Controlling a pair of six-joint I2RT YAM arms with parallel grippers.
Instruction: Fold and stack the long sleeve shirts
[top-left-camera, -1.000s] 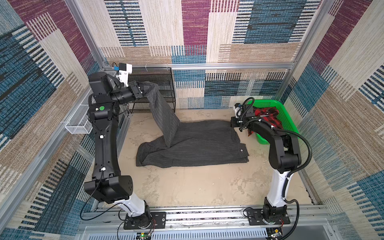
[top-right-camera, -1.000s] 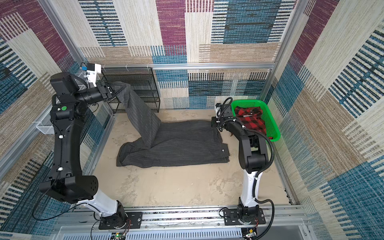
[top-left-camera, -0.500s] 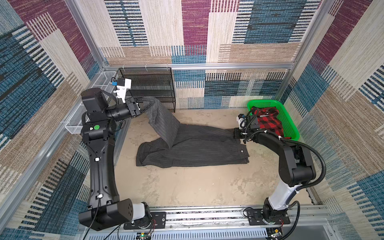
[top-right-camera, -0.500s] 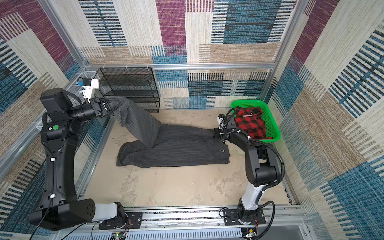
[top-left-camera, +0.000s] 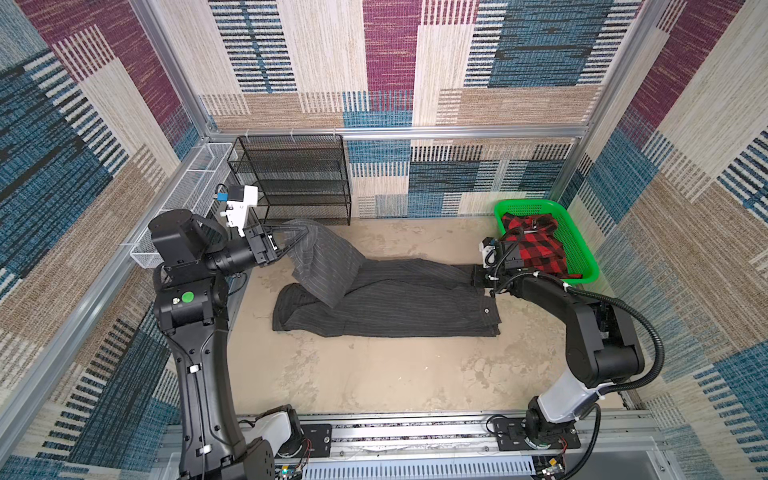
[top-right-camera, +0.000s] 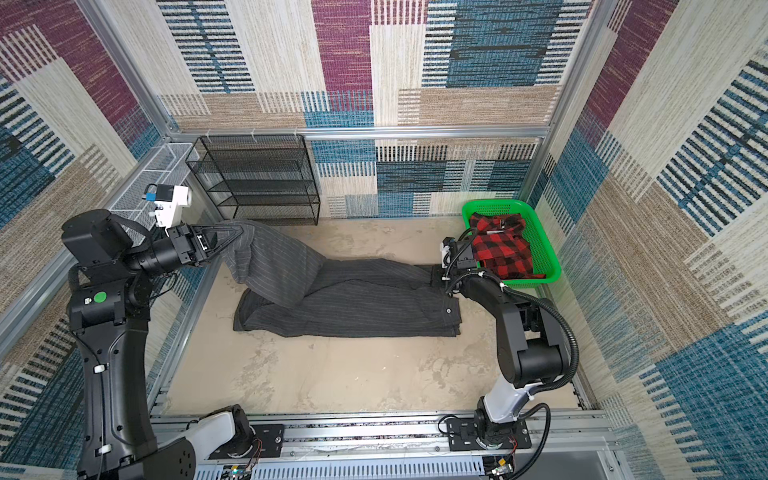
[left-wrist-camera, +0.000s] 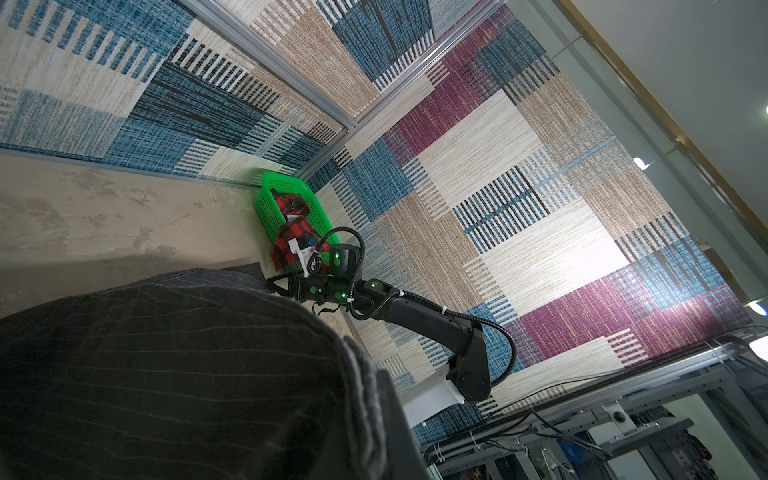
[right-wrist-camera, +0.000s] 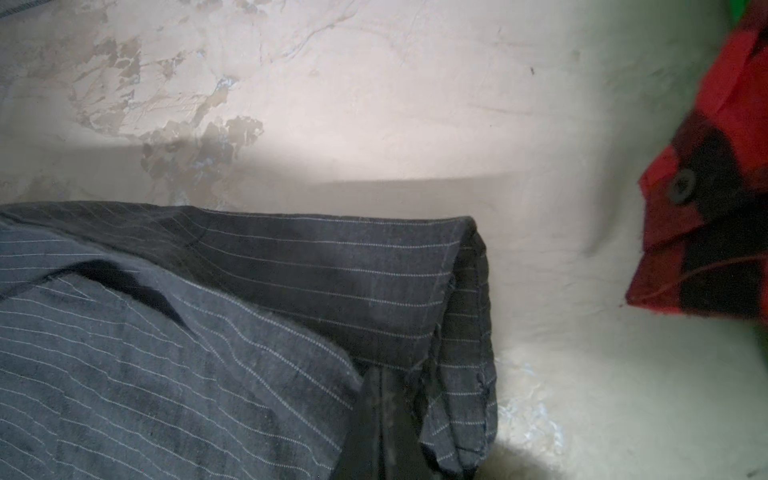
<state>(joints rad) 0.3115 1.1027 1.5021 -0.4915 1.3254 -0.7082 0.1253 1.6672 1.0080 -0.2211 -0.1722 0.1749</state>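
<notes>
Folding of the pinstriped grey shirt (top-left-camera: 395, 307) is in hand: it is stretched along the bench (top-left-camera: 374, 374), one end gripped and raised by the left end effector (top-left-camera: 301, 237), the other gripped low by the right end effector (top-left-camera: 477, 276). The raised woven cloth should be carried across. The checked shirt (top-left-camera: 536, 249) lies crumpled in the green basket (top-left-camera: 528, 203)

Black arms (top-left-camera: 199, 374) with white bases (top-left-camera: 569, 399), green dot (top-left-camera: 188, 297), ribbed cable (top-left-camera: 648, 328).

Matt pinstriped cloth shirt (top-left-camera: 386, 299), glossy green plastic basket (top-left-camera: 582, 253), rough mottled tabletop (top-left-camera: 374, 374).
</notes>
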